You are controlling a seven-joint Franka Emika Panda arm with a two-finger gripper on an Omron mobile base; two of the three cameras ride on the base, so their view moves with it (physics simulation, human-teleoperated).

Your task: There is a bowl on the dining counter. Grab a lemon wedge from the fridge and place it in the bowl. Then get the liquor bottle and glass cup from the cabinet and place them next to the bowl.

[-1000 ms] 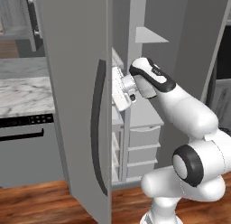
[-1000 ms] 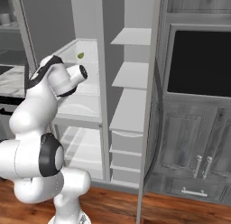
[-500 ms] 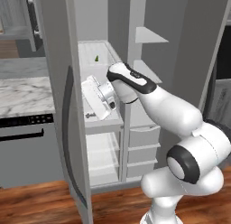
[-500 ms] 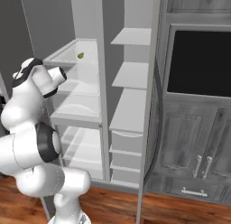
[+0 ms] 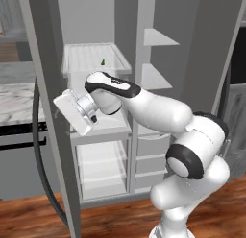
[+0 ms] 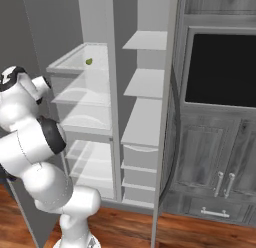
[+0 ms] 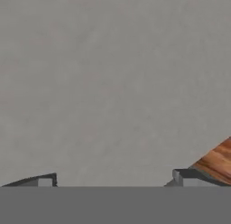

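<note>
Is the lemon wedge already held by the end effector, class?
No: the lemon wedge lies on the upper shelf inside the fridge, apart from the open end effector.

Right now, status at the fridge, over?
Gripper open, empty, pushing against the fridge door. Lemon wedge on the top shelf, untouched. Arm's reach to it unobstructed.

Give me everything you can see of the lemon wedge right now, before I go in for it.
The lemon wedge is a tiny yellow-green piece, too small to make out its cut faces or rind. It lies alone on the top ribbed white shelf of the open fridge's left compartment, toward the front, with nothing else touching it. From the right base view it shows as a small green dot against the shelf. The gripper is open, lower and out by the door, well clear of it.
</note>
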